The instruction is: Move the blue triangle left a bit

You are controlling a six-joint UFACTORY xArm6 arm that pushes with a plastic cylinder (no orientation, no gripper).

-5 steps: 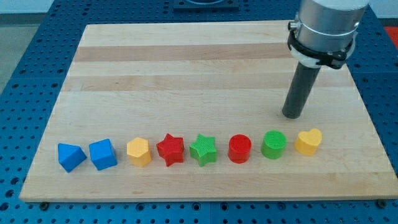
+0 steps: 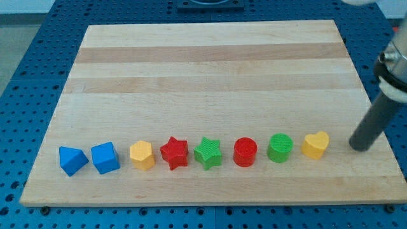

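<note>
Eight blocks in one row: blue triangle [image 2: 72, 160] at the view's far left, touching nothing, blue cube [image 2: 105, 158] just beside. My tip [image 2: 360, 147] sits right of the yellow heart [image 2: 315, 144]; no jaws fitted.

Blue cube [image 2: 105, 158], red star [image 2: 174, 152], wooden board [image 2: 210, 70].

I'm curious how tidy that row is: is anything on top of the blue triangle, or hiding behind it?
Nothing sits on the blue triangle. Behind it, toward the view's top, only the bare wooden board shows. Whatever lies beneath the block is covered by the block itself.
</note>
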